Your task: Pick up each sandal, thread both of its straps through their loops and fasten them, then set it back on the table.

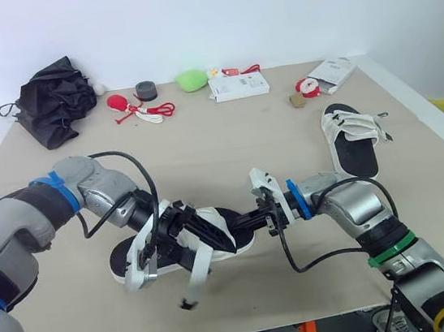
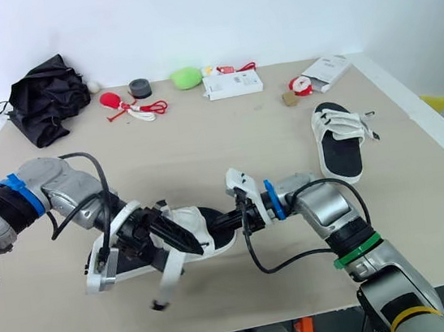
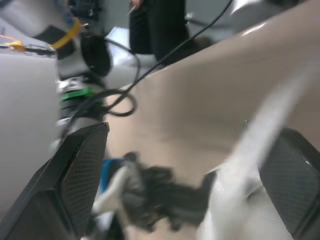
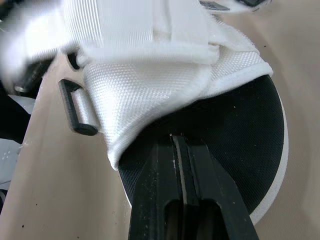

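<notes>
In the head views, the near sandal [image 1: 216,224] sits in the front half of the table [image 1: 227,145], roughly at its middle, with both arms closing in on it. The left gripper [image 1: 186,232] is over the heel half, among the white straps. One loose strap [image 1: 197,274] hangs down beside the left gripper, not yet threaded. The right gripper [image 1: 250,220] meets the toe end. The second sandal [image 1: 351,142] lies flat on the table's right side, well apart from both grippers.

In the left wrist view, the two meshed pads [image 3: 82,170] stand wide apart. A blurred white band, likely the strap, runs between them closer to one pad, and no grip on it can be seen.

In the right wrist view, the fingertips [image 4: 162,160] are pressed together with only a hairline gap, resting on the black footbed [image 4: 240,135] just inside the sole's rim. Whether they pinch anything thin cannot be told. A woven white upper [image 4: 150,95] folds over the footbed, and a black loop [image 4: 75,112] sticks out at its edge.

The sandal looks light, with a firm foam sole and limp webbing straps. The sole rim seems the steady place to hold it, while the strap is best pinched near its free tip, since it will flop and twist before it reaches the loop.
</notes>
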You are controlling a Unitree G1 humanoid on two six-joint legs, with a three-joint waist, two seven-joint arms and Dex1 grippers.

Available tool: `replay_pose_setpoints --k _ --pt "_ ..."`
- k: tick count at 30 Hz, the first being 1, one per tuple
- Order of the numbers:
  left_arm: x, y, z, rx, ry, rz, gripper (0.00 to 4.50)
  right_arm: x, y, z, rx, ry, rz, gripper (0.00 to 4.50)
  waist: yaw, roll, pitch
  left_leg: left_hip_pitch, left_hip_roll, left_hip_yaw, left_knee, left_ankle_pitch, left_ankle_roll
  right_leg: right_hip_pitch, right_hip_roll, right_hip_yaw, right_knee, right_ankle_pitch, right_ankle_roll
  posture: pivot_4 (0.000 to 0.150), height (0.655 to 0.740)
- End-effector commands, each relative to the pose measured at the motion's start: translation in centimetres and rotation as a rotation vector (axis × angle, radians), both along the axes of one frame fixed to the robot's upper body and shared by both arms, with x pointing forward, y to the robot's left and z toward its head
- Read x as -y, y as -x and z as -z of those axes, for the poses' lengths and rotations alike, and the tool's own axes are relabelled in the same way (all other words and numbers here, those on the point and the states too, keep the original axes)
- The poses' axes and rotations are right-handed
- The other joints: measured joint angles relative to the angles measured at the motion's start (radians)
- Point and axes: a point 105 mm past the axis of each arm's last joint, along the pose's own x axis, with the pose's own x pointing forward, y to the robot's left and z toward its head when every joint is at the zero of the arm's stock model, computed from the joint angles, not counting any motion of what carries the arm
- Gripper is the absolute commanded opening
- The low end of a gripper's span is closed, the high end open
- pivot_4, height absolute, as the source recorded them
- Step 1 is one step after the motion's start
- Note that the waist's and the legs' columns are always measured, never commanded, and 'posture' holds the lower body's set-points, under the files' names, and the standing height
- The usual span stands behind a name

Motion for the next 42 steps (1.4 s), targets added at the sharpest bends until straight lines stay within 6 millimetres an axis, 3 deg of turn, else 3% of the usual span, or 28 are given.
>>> replay_pose_setpoints --k 1,6,9,14,17,23,25,29,35,42 --pt "-0.4 -1.1 -0.6 0.012 -0.025 -0.055 4.49 0.4 -0.1 1.3 -0.028 0.057 0.013 0.0 0.0 0.0 0.0 0.0 0.0 0.0 0.0 0.0 0.0 0.0 0.0 0.0 0.0 0.0 0.0 0.15 0.74" --pt "-0.3 -2.1 -1.5 -0.1 0.015 -0.185 4.49 0.3 -0.2 1.2 -0.025 0.056 0.01 0.0 0.0 0.0 0.0 0.0 -0.001 0.0 0.002 0.0 0.0 0.0 0.0 0.0 0.003 0.0 0.0 0.15 0.74" --pt "0.2 -2.5 -2.3 -0.346 -0.003 -0.424 4.49 0.3 -0.1 1.2 -0.026 0.053 0.008 0.0 -0.004 0.0 0.0 0.0 -0.001 0.0 0.002 0.0 0.0 -0.001 0.0 0.002 0.004 -0.001 0.0 0.15 0.74" --pt "-2.7 0.4 -3.8 -0.924 -0.285 -0.567 4.49 0.2 0.0 1.4 -0.03 0.05 0.006 0.0 -0.014 -0.001 0.001 -0.001 -0.001 -0.005 0.003 0.001 -0.001 -0.002 0.001 0.002 0.008 -0.004 -0.003 0.15 0.74" --pt "-3.7 1.5 -4.6 -1.136 -0.322 -0.604 4.49 0.2 0.1 1.5 -0.034 0.049 0.005 0.0 -0.013 -0.001 0.001 0.0 -0.001 -0.008 0.003 0.001 -0.001 0.0 0.001 0.0 0.009 -0.005 -0.002 0.15 0.74" --pt "-4.2 3.2 -5.1 -1.393 -0.29 -0.618 4.49 0.1 0.4 1.8 -0.048 0.049 -0.002 0.0 -0.011 -0.001 0.001 0.005 -0.001 -0.008 0.002 0.001 -0.002 0.004 0.001 -0.001 0.009 -0.009 -0.005 0.15 0.74" --pt "-4.3 4.3 -4.5 -1.421 -0.329 -0.622 4.49 0.1 0.6 1.8 -0.054 0.048 -0.005 0.0 -0.011 -0.001 0.001 0.005 -0.001 -0.008 0.001 0.001 -0.002 0.004 0.001 -0.001 0.009 -0.009 -0.004 0.15 0.74" --pt "-5.1 5.9 -0.2 -1.358 -0.416 -0.689 4.49 0.0 0.8 2.0 -0.06 0.048 -0.007 0.0 -0.006 0.002 0.0 0.009 -0.003 -0.006 -0.003 0.0 -0.003 0.005 -0.001 0.0 0.009 -0.01 -0.004 0.15 0.74" --pt "-5.7 5.0 2.5 -1.369 -0.322 -0.777 4.49 0.1 0.2 1.3 -0.042 0.027 0.039 0.0 0.0 0.002 -0.001 0.01 -0.001 -0.006 -0.005 0.0 -0.004 0.004 0.0 0.0 0.009 -0.014 -0.009 0.15 0.74" --pt "-6.1 3.1 3.3 -1.39 -0.213 -0.839 4.49 1.6 0.3 -1.1 -0.001 -0.014 0.072 0.0 0.003 0.003 0.0 0.008 -0.001 -0.006 -0.005 0.0 -0.005 0.003 -0.003 -0.001 0.009 -0.014 -0.01 0.15 0.74"
